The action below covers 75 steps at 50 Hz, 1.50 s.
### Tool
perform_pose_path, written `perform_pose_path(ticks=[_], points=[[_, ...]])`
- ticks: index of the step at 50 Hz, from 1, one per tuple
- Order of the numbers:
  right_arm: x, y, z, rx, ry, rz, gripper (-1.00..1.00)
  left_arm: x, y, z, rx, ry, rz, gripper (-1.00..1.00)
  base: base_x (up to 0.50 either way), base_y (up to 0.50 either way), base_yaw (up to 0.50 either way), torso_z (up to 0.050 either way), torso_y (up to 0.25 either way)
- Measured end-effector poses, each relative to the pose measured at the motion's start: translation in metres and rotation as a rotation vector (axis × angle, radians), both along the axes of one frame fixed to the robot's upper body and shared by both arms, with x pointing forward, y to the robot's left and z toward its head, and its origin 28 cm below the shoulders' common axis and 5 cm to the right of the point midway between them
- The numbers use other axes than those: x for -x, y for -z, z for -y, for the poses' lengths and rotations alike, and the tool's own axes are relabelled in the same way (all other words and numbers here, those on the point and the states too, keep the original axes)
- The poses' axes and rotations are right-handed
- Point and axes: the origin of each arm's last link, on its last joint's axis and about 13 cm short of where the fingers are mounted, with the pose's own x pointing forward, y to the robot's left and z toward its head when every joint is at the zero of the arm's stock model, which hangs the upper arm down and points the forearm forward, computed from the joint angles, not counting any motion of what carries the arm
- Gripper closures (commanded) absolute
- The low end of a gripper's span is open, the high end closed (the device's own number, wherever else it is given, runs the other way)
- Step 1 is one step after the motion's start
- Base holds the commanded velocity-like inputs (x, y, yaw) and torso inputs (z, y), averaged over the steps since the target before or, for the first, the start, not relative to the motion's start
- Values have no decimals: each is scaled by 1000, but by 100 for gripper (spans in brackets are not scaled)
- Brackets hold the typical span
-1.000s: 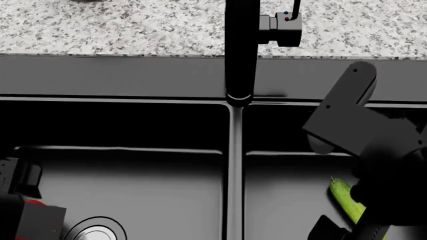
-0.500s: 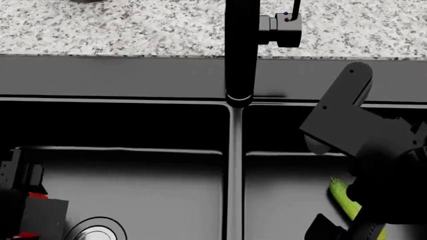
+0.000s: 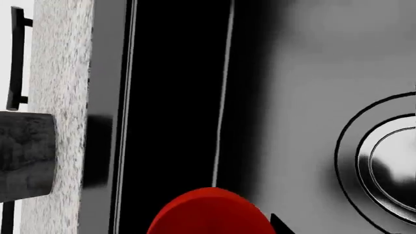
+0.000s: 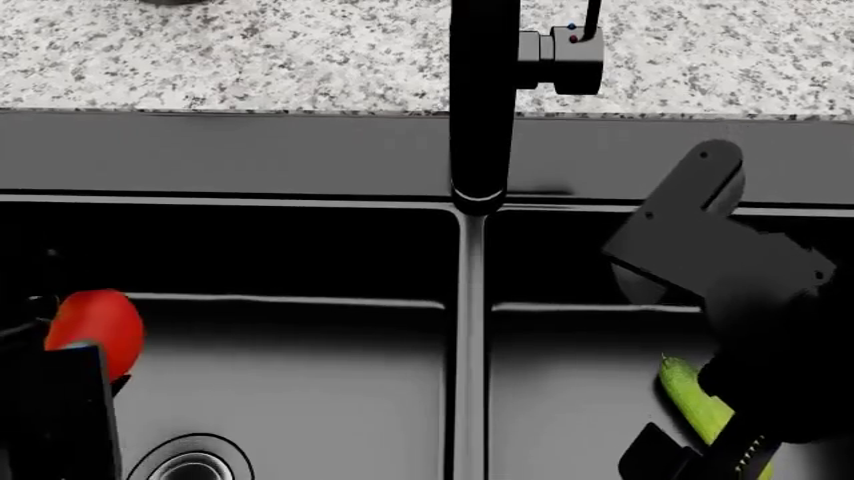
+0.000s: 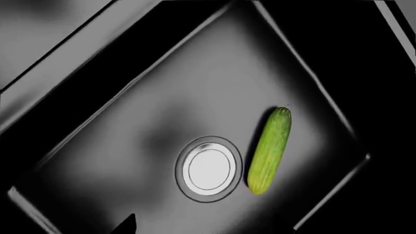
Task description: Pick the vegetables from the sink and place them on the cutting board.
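Note:
The red tomato [image 4: 96, 322] hangs above the floor of the black sink's [image 4: 267, 160] left basin, gripped by my left gripper [image 4: 80, 355]. In the left wrist view the tomato [image 3: 211, 214] fills the space between the jaws, with one fingertip [image 3: 279, 225] beside it. The yellow-green cucumber [image 5: 270, 148] lies flat on the right basin's floor next to the silver drain [image 5: 209, 168]. It also shows in the head view [image 4: 694, 398], partly behind my right arm. My right gripper [image 5: 211, 229] hovers above that basin, open and empty. The cutting board is out of view.
The tall black faucet [image 4: 481, 100] rises over the divider [image 4: 467, 330] between the basins. Speckled granite counter [image 4: 267, 55] runs behind the sink. The left basin's drain [image 4: 194, 465] lies below the tomato. A dark grey block [image 3: 23, 156] shows beyond the counter's edge.
My left gripper has risen with the tomato, which now shows fully above the left basin floor. The right arm has shifted only slightly; the cucumber has not moved.

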Motion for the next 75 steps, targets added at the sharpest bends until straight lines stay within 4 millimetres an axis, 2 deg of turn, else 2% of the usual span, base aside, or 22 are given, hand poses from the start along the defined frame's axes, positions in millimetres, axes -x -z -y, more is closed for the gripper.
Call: perform_pose_path(ticks=[14,32,56,61,75], points=[[-21,4,-6,-22,76,-77,-100,13,-1,-3,104,-24,141,100,22,0,1,0,0],[-54,21,-5,7,186,-103,-100,21,3,0,145,-42,206,100,22,0,0,0,0],[-96,71,6,75,268,-106,-100,23,7,1,137,-54,203,100,22,0,0,0,0],[-101,80,9,78,281,-79,-100,23,8,2,136,-55,200,100,23,0,0,0,0],[-110,121,17,37,303,-50,-100,24,7,6,125,-57,192,100,23,0,0,0,0]])
